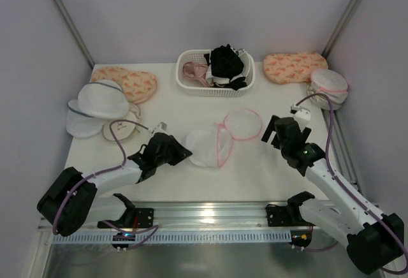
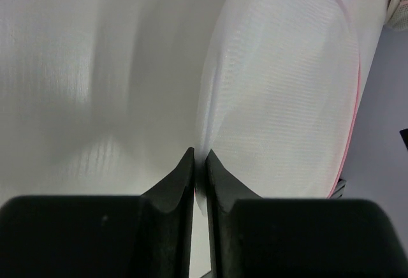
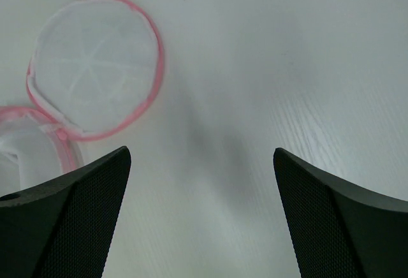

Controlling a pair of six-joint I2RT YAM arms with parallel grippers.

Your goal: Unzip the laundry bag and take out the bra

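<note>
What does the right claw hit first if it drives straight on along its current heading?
Probably bare table: the right claw is open and angled down at it. The laundry bag lid lies to one side of that line; depth is unclear.

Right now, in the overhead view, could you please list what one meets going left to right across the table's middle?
From the left: white mesh domes with grey-blue rims, left pincer, laundry bag, its opened pink-rimmed lid, right pincer, stacked pink-rimmed mesh domes.
</note>
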